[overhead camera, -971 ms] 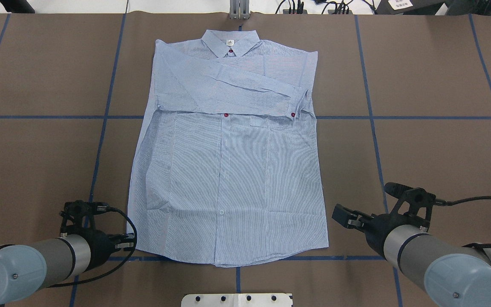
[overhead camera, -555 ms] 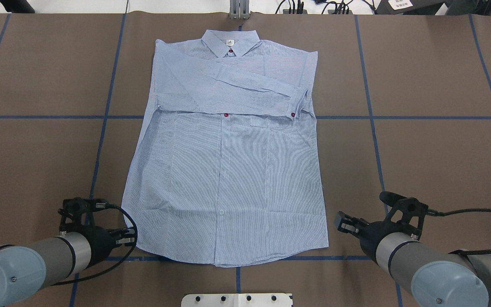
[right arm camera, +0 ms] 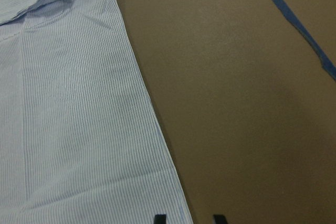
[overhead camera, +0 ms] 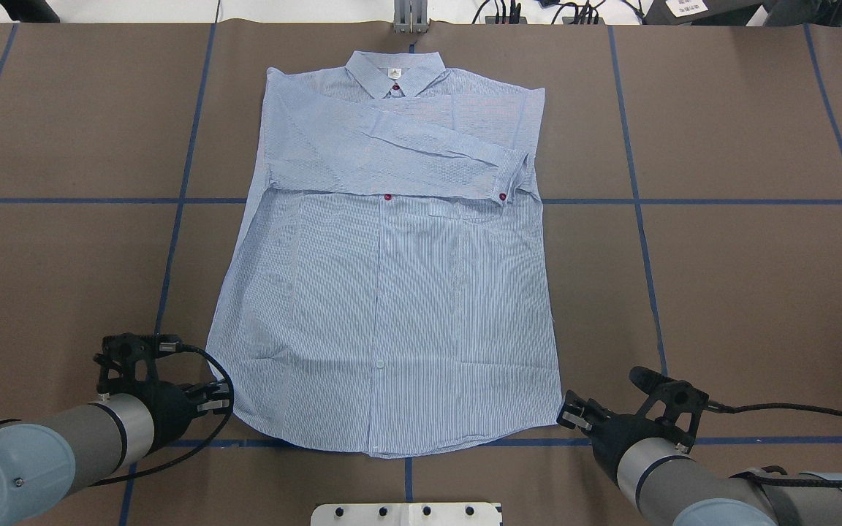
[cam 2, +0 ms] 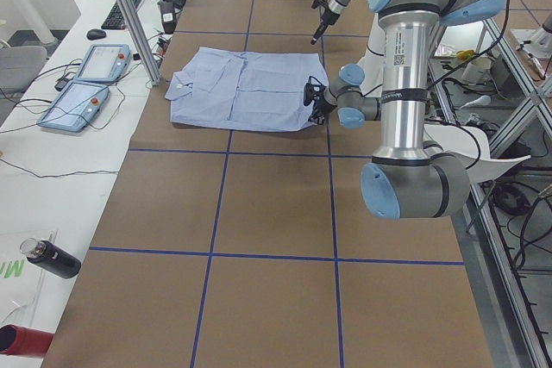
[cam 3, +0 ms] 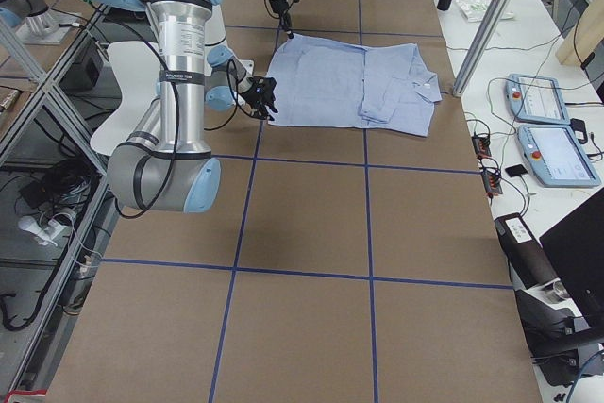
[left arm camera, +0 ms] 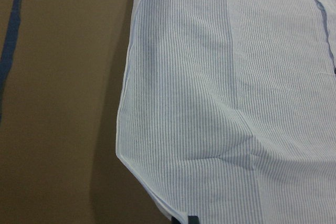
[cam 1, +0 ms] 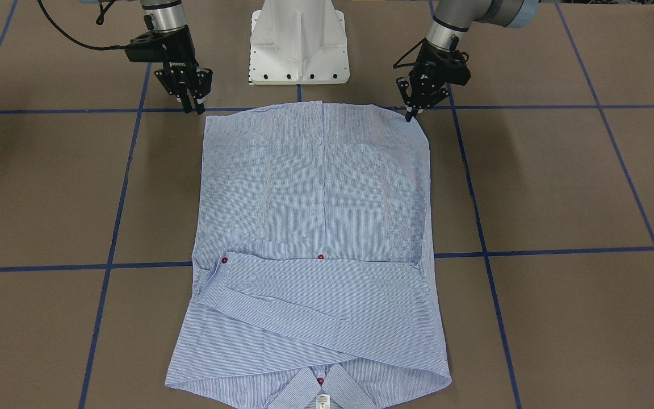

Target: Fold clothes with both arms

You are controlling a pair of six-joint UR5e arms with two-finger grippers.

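The blue-and-white striped shirt lies flat on the brown table, collar far from me, both sleeves folded across the chest. It also shows in the front view. My left gripper is at the hem's left corner. In the left wrist view its tips sit close together on the hem edge, shut on the shirt. My right gripper is at the hem's right corner. In the right wrist view it is open, the shirt's edge between its tips.
The white pedestal base stands just behind the hem, between the arms. Blue tape lines grid the table. A metal post stands at the far edge beyond the collar. Two teach pendants lie on the bench past that edge.
The right gripper has moved in to the hem corner; it came back toward me and inward. The shirt's lower left edge has shifted outward to the left.
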